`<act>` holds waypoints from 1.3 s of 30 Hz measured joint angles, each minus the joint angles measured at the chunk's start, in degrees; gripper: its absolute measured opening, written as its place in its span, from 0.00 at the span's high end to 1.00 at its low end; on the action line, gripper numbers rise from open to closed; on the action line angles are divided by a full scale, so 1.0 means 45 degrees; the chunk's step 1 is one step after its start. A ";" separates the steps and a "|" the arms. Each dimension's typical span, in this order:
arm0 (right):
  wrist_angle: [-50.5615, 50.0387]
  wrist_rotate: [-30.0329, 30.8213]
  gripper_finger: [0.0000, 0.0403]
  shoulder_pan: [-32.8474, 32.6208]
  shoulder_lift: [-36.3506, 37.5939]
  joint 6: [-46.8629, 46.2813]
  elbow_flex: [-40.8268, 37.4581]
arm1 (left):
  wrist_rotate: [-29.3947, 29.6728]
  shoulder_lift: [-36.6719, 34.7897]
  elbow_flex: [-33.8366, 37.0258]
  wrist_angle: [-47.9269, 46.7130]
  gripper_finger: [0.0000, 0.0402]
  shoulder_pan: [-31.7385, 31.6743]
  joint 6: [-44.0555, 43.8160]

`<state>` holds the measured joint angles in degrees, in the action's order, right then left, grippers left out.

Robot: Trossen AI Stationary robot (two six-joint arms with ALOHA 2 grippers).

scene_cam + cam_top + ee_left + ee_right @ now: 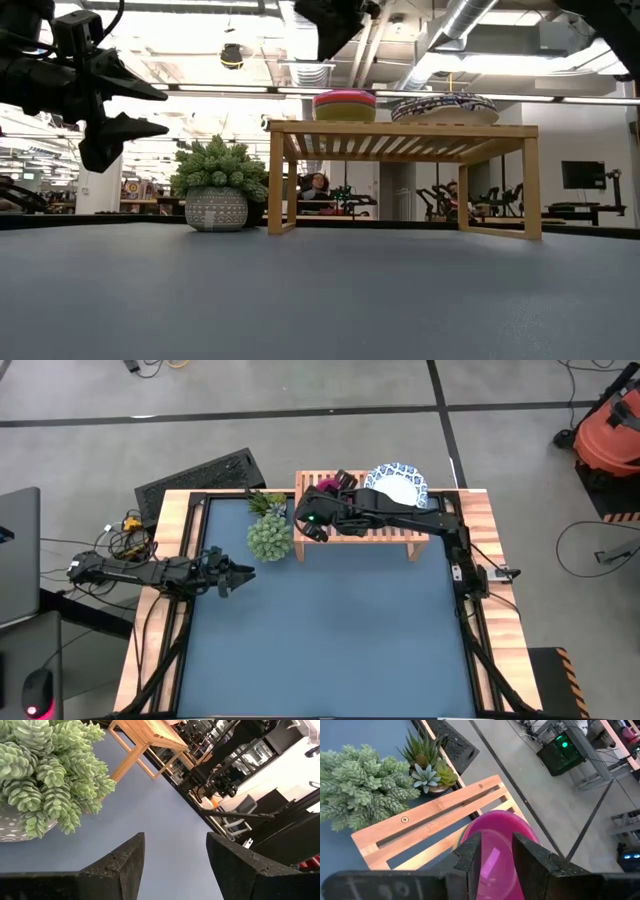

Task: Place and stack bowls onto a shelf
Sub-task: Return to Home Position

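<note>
A stack of small plain bowls, purple on top (496, 851), sits on the left end of the light-wood shelf (385, 532); the low view (345, 104) shows a yellow one under it. Blue-rimmed white bowls (398, 484) are stacked on the shelf's right end, also in the low view (446, 108). My right gripper (496, 854) hovers above the purple bowl, fingers slightly apart and empty; the low view (335, 40) shows it clear of the stack. My left gripper (238, 575) is open and empty above the table's left side, in front of the plants.
A green spiky plant in a grey pot (269, 538) and a small succulent (266, 502) stand just left of the shelf. Blue table top (330, 640) spreads in front of the shelf. A black mat (200, 478) lies beyond the far left corner.
</note>
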<state>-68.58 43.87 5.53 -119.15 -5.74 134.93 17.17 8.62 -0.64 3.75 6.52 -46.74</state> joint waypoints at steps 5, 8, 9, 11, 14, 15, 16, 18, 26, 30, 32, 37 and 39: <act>0.0308 -0.0019 0.67 -0.0230 0.0192 -0.0085 -0.0016 | -0.0063 -0.0002 0.0002 0.0038 0.51 0.0000 -0.0567; 0.0764 -0.0055 0.67 -0.0767 0.0947 -0.0082 0.0000 | -0.0068 -0.0005 0.0000 0.0136 0.51 0.0000 -0.1088; 0.0956 -0.0055 0.67 -0.0949 0.1280 -0.0080 0.0005 | -0.0073 -0.0010 0.0000 0.0141 0.51 0.0000 -0.1103; 0.1017 -0.0055 0.67 -0.1338 0.1836 -0.0060 0.0005 | -0.0073 -0.0005 0.0000 0.0101 0.51 0.0000 -0.1109; 0.0431 -0.0060 0.67 -0.2031 0.2624 -0.0058 -0.0003 | -0.0073 0.0005 0.0003 -0.0042 0.51 0.0002 -0.0772; 0.0194 -0.0061 0.67 -0.2310 0.2857 -0.0041 -0.0005 | -0.0073 -0.0001 0.0000 -0.0033 0.51 0.0002 -0.0618; 0.0038 -0.0068 0.67 -0.2581 0.3120 -0.0044 -0.0002 | -0.0073 -0.0005 0.0000 -0.0029 0.51 0.0000 -0.0481; -0.0714 -0.0147 0.67 -0.3102 0.3726 -0.0246 0.0000 | -0.0051 -0.0005 0.0000 -0.0029 0.51 0.0003 -0.0436; -0.2995 0.0944 0.67 -0.3765 0.5814 -0.3002 -0.0046 | 0.0461 -0.0005 0.0000 0.1189 0.51 0.0000 0.0213; -0.3854 0.2488 0.67 -0.4695 0.7227 -0.4319 -0.1021 | -0.0104 -0.0085 -0.0370 0.1651 0.51 0.0005 0.1816; -0.4097 0.3735 0.67 -0.5557 0.8010 -0.5333 -0.2136 | -0.0201 -0.0107 -0.0671 0.1757 0.51 0.0005 0.2273; -0.4757 0.6865 0.67 -0.8261 1.0478 -0.9943 -0.6763 | -0.0925 -0.0092 -0.1122 0.1681 0.51 0.0000 0.2612; -0.4707 0.7545 0.67 -0.9294 1.1585 -1.1914 -0.8703 | -0.1487 -0.0102 -0.1166 0.1755 0.51 0.0000 0.2600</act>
<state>-89.76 77.82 -36.29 -67.02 -59.35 95.77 10.48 8.16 -5.89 11.65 6.52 -35.04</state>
